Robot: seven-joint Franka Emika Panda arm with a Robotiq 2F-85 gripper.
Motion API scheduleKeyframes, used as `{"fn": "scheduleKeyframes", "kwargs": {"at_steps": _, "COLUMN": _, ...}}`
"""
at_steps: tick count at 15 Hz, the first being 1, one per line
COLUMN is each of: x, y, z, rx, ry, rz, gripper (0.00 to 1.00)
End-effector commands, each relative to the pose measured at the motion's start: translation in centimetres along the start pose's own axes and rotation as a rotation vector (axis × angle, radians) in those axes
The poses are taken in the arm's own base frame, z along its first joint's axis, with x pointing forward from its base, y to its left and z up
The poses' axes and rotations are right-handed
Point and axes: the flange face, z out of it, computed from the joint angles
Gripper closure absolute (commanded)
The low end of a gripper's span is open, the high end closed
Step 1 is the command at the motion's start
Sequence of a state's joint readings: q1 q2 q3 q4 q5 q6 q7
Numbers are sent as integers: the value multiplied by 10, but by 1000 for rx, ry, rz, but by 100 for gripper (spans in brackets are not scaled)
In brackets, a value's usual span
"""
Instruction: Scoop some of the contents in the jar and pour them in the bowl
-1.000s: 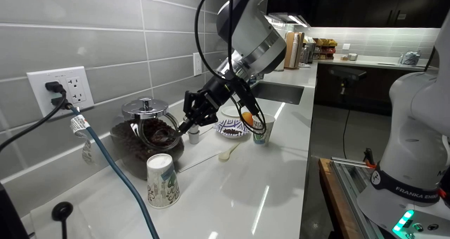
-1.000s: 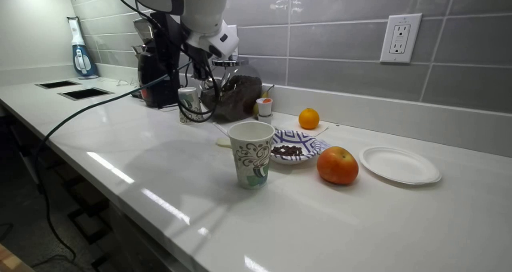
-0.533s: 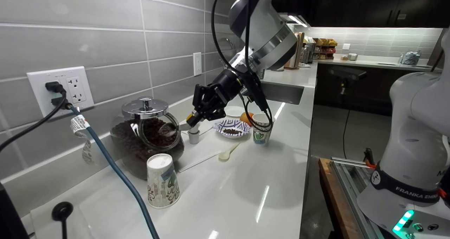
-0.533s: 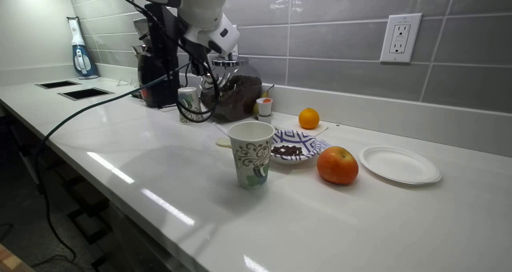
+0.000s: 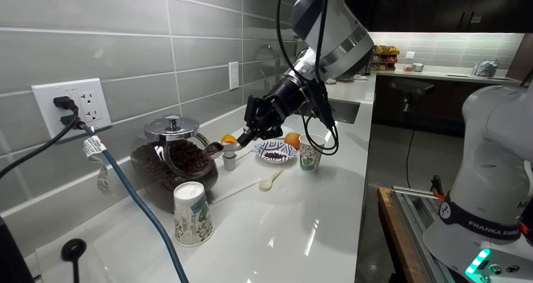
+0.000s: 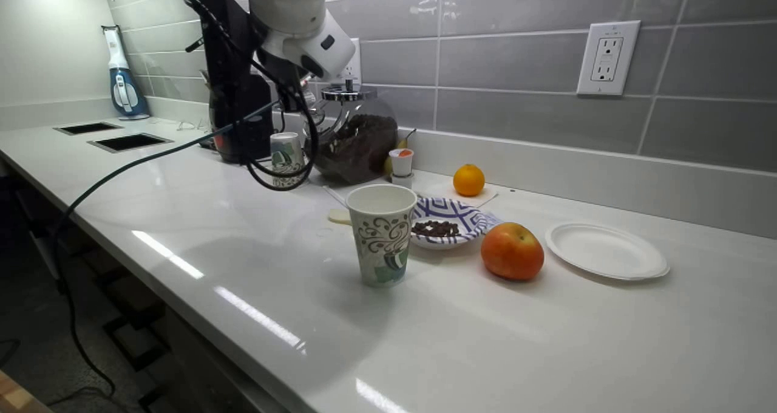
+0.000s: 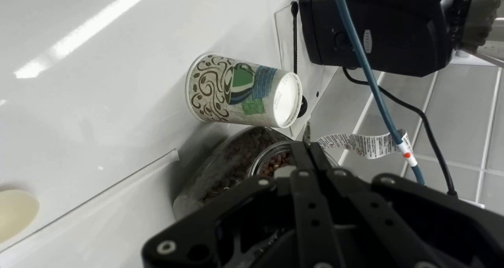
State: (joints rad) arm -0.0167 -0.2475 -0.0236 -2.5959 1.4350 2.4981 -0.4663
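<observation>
A grey tiled wall (image 5: 125,52) is rising behind the white tabletop (image 5: 258,233), over which your arm (image 5: 343,33) is hanging. Near the wall, the lidded glass jar (image 5: 152,177) is standing upright, a round mouth showing at its side. Your gripper (image 5: 245,137) is hovering beside that mouth. A white plate (image 6: 607,252) is lying flat, well apart from the jar. The blue-and-white patterned bowl (image 6: 456,209) is resting between them, just beside an upright paper cup (image 6: 382,237); an upturned cup (image 5: 193,214) is standing just beside the jar. You are clenching a scoop (image 5: 230,146) by its handle in the gripper, its head showing at the mouth's edge. An orange-red fruit (image 6: 513,252) is sitting just beside the bowl; an orange (image 6: 468,180) is lying nearer the wall. Dark brown pieces (image 5: 186,153) are filling much of the jar, and more are lying in the bowl; whether any are sitting in the scoop is too small to tell.
</observation>
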Motion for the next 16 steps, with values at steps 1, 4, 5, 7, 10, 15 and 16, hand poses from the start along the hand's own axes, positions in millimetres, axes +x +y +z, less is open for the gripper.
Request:
{"fn": "scheduleKeyframes", "kwargs": {"at_steps": 1, "x": -21, "y": 6, "z": -25, "rx": 12, "ry": -41, "rz": 47, "gripper": 97}}
{"fn": "scheduleKeyframes", "kwargs": {"at_steps": 4, "x": -25, "y": 13, "z": -39, "rx": -24, "ry": -1, "rz": 145, "gripper": 97}}
{"fn": "scheduleKeyframes", "kwargs": {"at_steps": 5, "x": -25, "y": 16, "z": -44, "rx": -39, "ry": 22, "rz": 189, "gripper": 97}}
{"fn": "scheduleKeyframes", "kwargs": {"at_steps": 7, "x": -23, "y": 18, "z": -55, "rx": -40, "ry": 51, "rz": 260, "gripper": 97}}
{"fn": "scheduleKeyframes", "kwargs": {"at_steps": 10, "x": -20, "y": 18, "z": -70, "rx": -24, "ry": 84, "rz": 349, "gripper": 97}}
{"fn": "scheduleKeyframes", "kwargs": {"at_steps": 15, "x": -14, "y": 13, "z": -88, "rx": 25, "ry": 138, "rz": 342, "gripper": 98}}
{"fn": "scheduleKeyframes", "kwargs": {"at_steps": 16, "x": -13, "y": 13, "z": -94, "rx": 36, "ry": 169, "rz": 354, "gripper": 98}}
